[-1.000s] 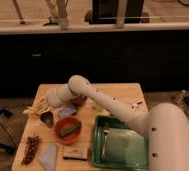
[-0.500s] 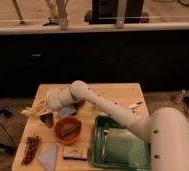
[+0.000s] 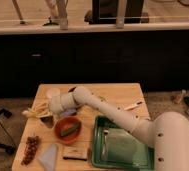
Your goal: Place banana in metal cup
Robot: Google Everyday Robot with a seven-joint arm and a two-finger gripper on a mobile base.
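"One step at a time, nearest first: what lies at the front of the table (image 3: 119, 94)?"

"The green tray (image 3: 122, 148). Left of it are a small flat box (image 3: 75, 152), a pale blue cloth (image 3: 48, 156) and a dark bunch of grapes (image 3: 30, 149). None of that belongs to the job."

"And behind those?"

"The orange bowl (image 3: 68, 131) with a green vegetable (image 3: 69, 130) in it. Just to its left stands the metal cup (image 3: 48, 121), upright and dark inside (I see nothing yellow in it)."

"So the banana is not in?"

"No. The tool's pale yellow fingers are above the table near the left edge, just behind and left of the cup. The tool (image 3: 57, 105) is at the end of the arm reaching across from the right. The tool is pressed together, but whether it has hold of the banana, I cannot tell."

"How far along, then?"

"Late, I judge. The tool is already shut and raised, and the release is what is left. The cup is small and the banana long, so it should go in end first."
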